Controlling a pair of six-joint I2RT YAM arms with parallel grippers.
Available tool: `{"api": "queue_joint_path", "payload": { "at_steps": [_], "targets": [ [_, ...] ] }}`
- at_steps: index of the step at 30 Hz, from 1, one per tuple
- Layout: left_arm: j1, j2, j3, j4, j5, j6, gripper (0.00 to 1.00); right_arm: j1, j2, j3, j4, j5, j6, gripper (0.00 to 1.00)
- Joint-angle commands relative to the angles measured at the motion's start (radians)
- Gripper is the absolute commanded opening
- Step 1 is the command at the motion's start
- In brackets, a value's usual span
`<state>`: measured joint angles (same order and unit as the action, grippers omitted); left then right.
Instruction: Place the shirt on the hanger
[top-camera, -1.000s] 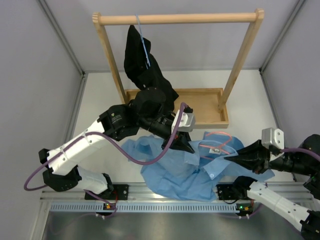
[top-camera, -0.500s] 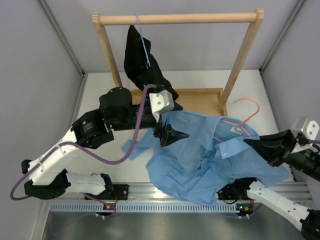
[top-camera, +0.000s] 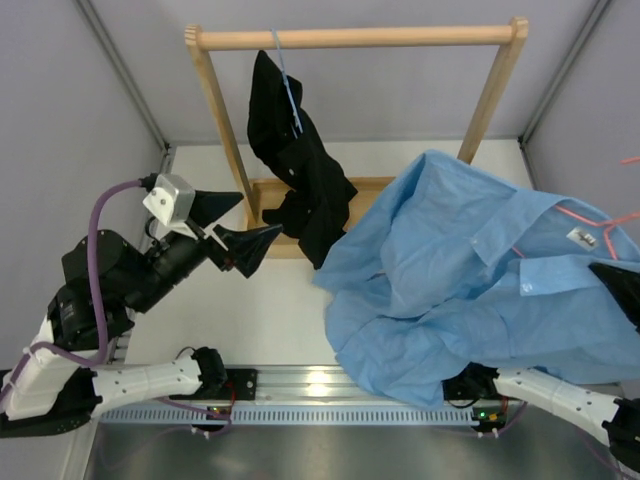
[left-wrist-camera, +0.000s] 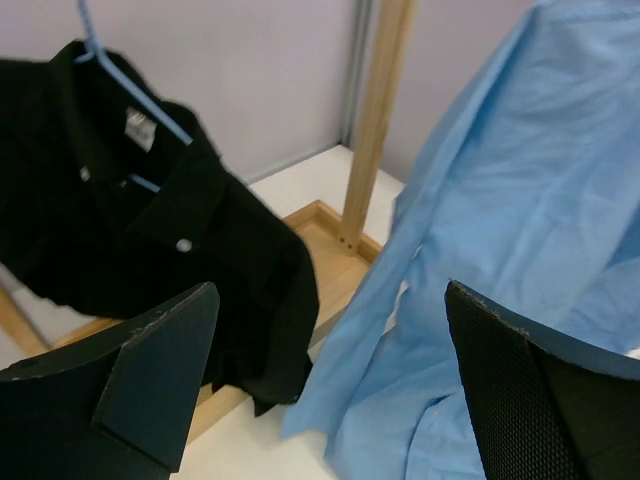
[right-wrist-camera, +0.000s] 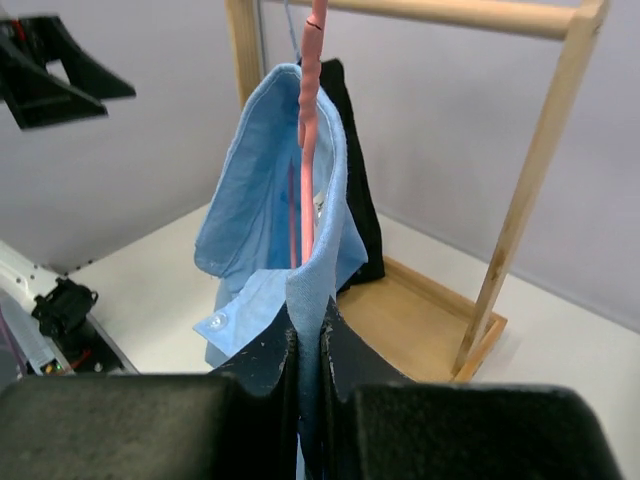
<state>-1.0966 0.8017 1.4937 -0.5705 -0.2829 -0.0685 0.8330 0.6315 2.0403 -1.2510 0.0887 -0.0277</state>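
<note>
The light blue shirt (top-camera: 470, 270) hangs in the air at the right, its lower cloth draping toward the table's front edge. The pink hanger (top-camera: 590, 215) sits inside the collar, its hook reaching past the right edge. In the right wrist view the hanger (right-wrist-camera: 307, 130) rises straight up out of the collar of the shirt (right-wrist-camera: 255, 200). My right gripper (right-wrist-camera: 308, 340) is shut on the collar cloth; whether the wire is pinched too is hidden. From above, the right gripper (top-camera: 605, 275) is mostly cut off by the picture's right edge. My left gripper (top-camera: 235, 230) is open and empty, well left of the shirt (left-wrist-camera: 520, 230).
A wooden rack (top-camera: 360, 38) stands at the back on a wooden tray base (top-camera: 370, 187). A black shirt (top-camera: 295, 170) hangs from it on a thin light-blue hanger (top-camera: 287, 85), close to my left fingers (left-wrist-camera: 150, 370). Grey walls close in both sides.
The left gripper opened, let go of the shirt and drew back up to the left. The right gripper lifted the shirt and hanger up and to the right.
</note>
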Motion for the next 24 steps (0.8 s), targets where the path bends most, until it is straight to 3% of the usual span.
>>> {"api": "queue_joint_path", "payload": {
  "at_steps": [1,5,12,15,20,24],
  "targets": [
    [0.001,-0.013,-0.058,-0.028,-0.176,-0.050,0.98,0.046,0.097,0.128,-0.019,0.146,0.020,0.00],
    [0.001,-0.059,-0.133,-0.074,-0.202,-0.076,0.98,0.121,0.166,0.289,-0.036,0.265,0.064,0.00],
    [0.001,-0.128,-0.311,-0.095,-0.176,-0.070,0.98,0.184,0.299,0.308,0.042,0.429,0.006,0.00],
    [0.001,-0.139,-0.392,-0.092,-0.161,-0.068,0.98,0.190,0.333,0.310,0.183,0.545,-0.040,0.00],
    [0.001,-0.156,-0.550,-0.055,-0.134,-0.065,0.98,0.213,0.413,0.412,0.294,0.542,-0.078,0.00],
    [0.003,-0.168,-0.578,-0.052,-0.133,-0.070,0.98,0.221,0.454,0.422,0.352,0.551,-0.107,0.00]
  ]
}}
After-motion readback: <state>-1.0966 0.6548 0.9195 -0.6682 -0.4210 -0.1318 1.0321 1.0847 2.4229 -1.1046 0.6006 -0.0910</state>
